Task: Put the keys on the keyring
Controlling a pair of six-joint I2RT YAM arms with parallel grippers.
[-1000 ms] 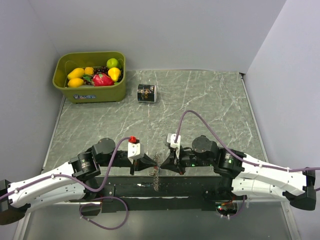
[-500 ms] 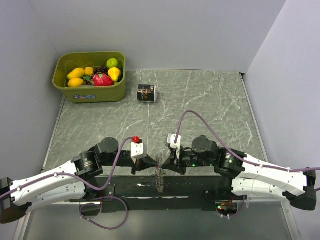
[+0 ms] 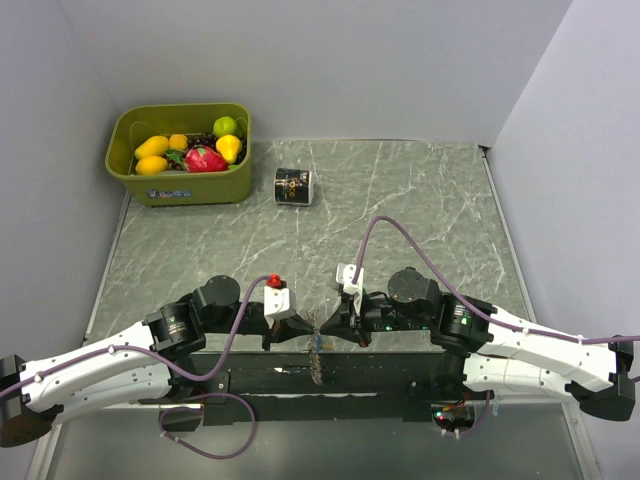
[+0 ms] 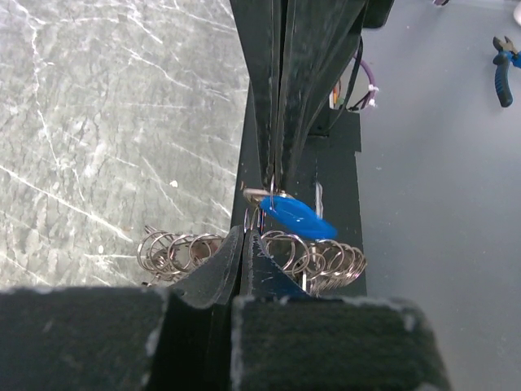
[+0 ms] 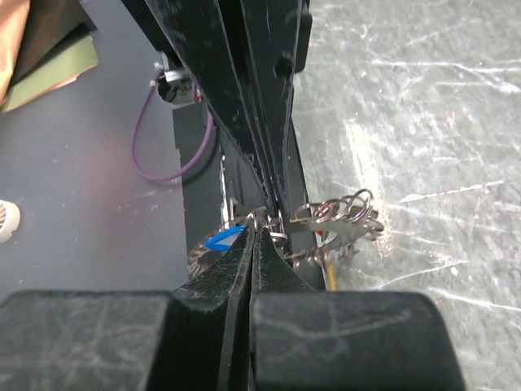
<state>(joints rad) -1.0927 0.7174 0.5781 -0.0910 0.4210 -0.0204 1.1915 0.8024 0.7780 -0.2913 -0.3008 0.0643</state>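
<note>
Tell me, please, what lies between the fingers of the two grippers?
The keyring and a blue-headed key sit where the left gripper and right gripper meet; the top view shows the ring, the wrist views the key.

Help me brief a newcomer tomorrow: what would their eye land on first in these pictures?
Most likely the two arms meeting tip to tip at the near edge of the table: the left gripper shut on the keyring, the right gripper apparently pinching a blue-headed key against it. Next, the green bin of bright fruit in the far left corner, with a small black can beside it.
</note>
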